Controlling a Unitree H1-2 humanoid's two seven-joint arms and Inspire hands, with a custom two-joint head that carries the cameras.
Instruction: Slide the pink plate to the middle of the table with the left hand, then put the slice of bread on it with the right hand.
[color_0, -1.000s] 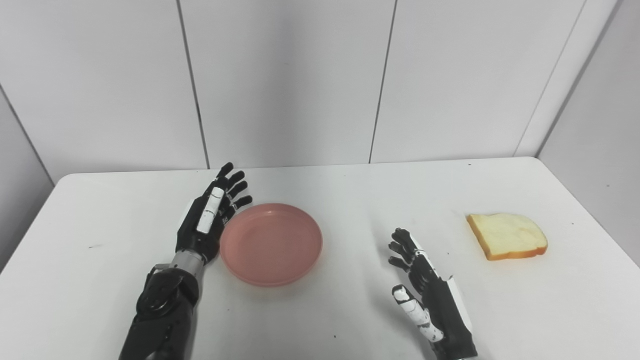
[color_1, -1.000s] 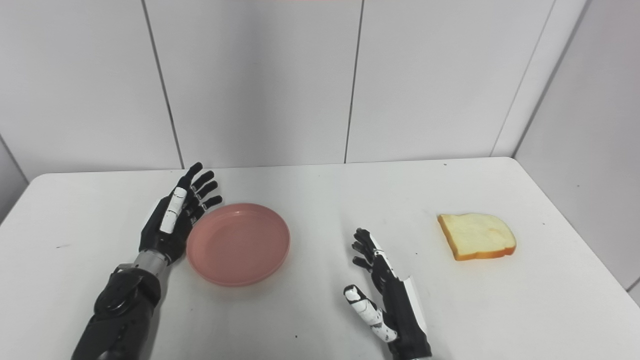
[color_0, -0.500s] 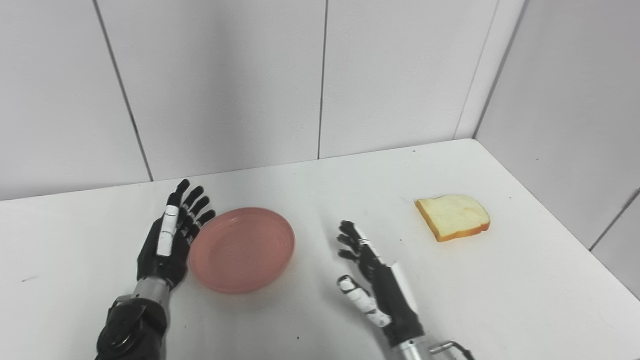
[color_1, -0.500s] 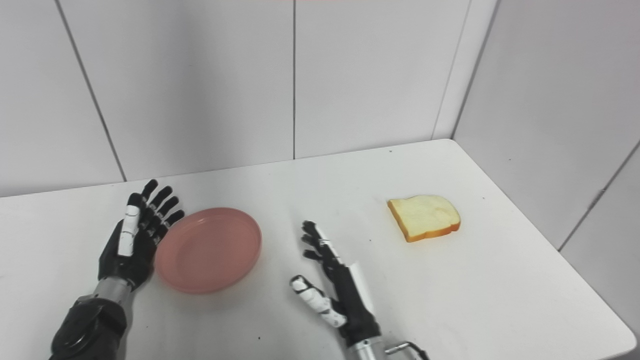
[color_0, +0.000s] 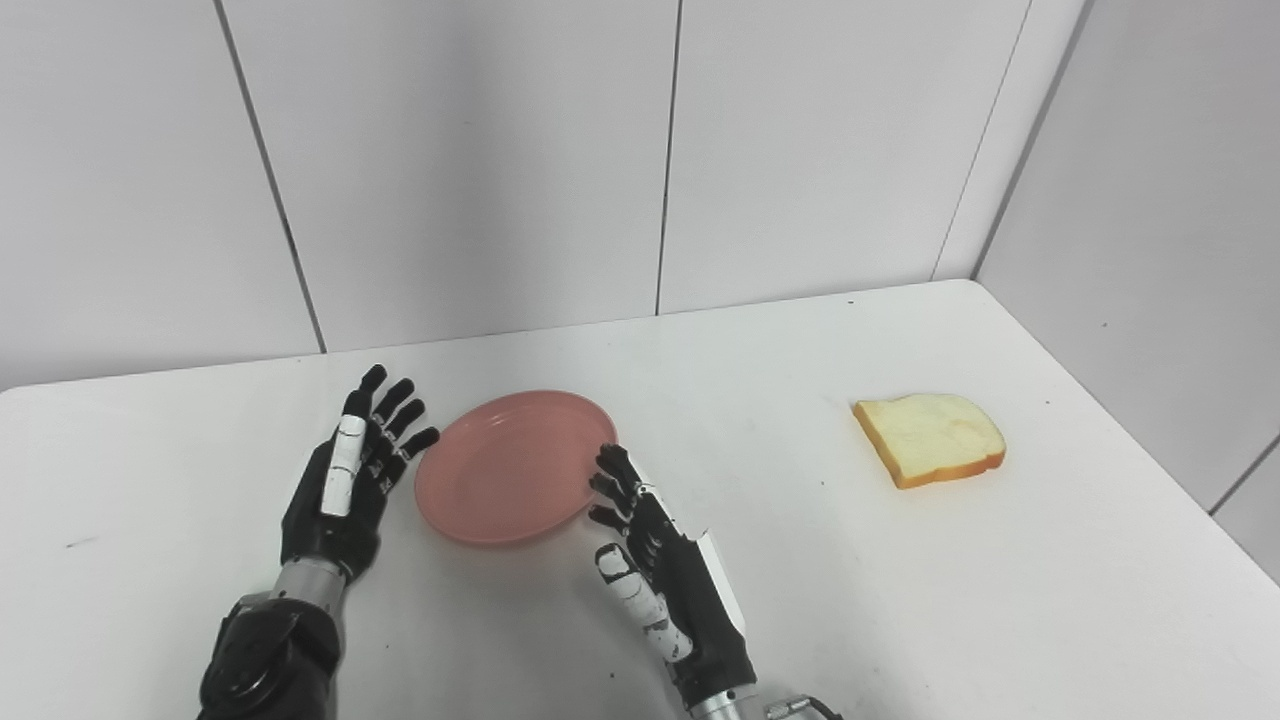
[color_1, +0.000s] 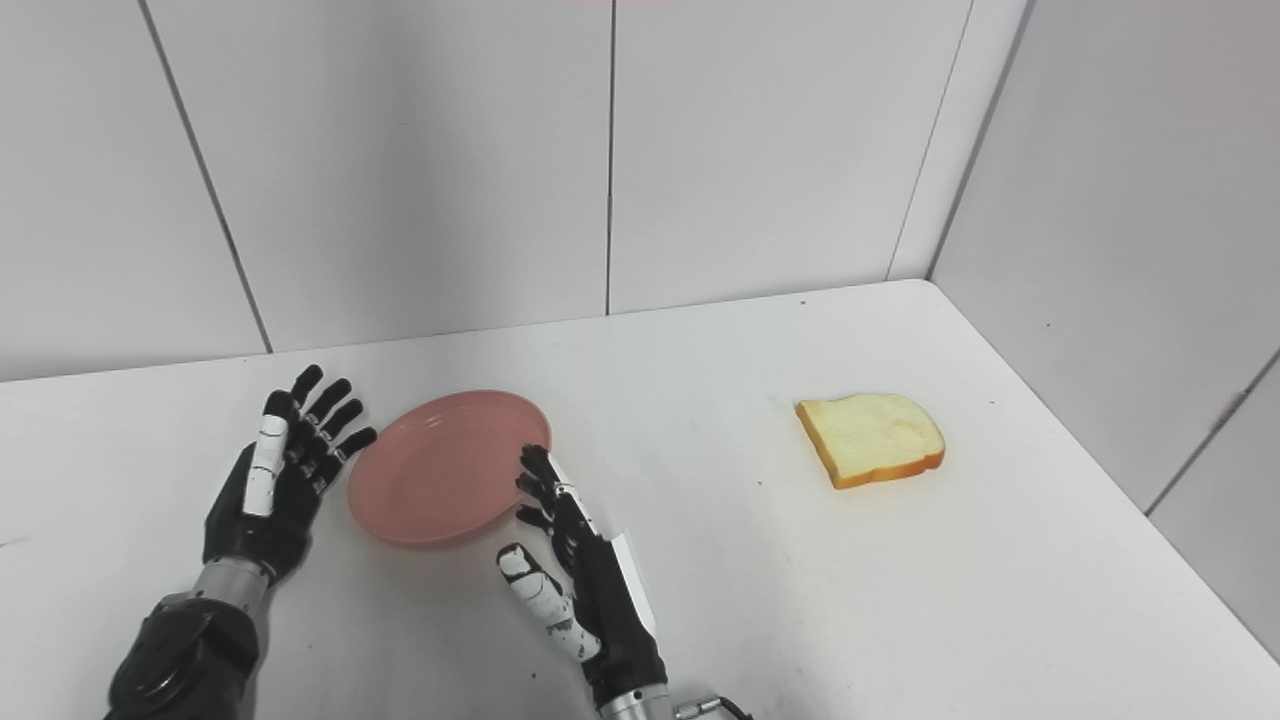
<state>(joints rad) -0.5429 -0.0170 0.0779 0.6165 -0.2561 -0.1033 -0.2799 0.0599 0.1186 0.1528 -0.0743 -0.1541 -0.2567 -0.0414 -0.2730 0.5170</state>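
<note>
On the left half of the counter (color_0: 780, 610), you have the pink plate (color_0: 510, 465) lying flat and bare, left of what looks like the middle; so the slide, as I judge it, is not finished. Your left hand (color_0: 345, 480) stands edge-on just beside the plate's left rim, palm turned toward it, its fingers (color_0: 395, 415) straight and a little apart, holding nothing; that is the pose for a sideways push rather than a grip, though you cannot tell from these views whether it actually touches the rim. Your right hand (color_0: 660, 575) sits on the near-right side of the plate, palm facing left, its fingers (color_0: 612, 480) spread and empty, their tips at or over the rim; placed there it would block a rightward slide, so I would expect you to clear it first. The slice of bread (color_0: 930, 438) lies flat on the right side of the counter, well apart from the plate and from both hands, untouched; it waits there for the right hand.
</note>
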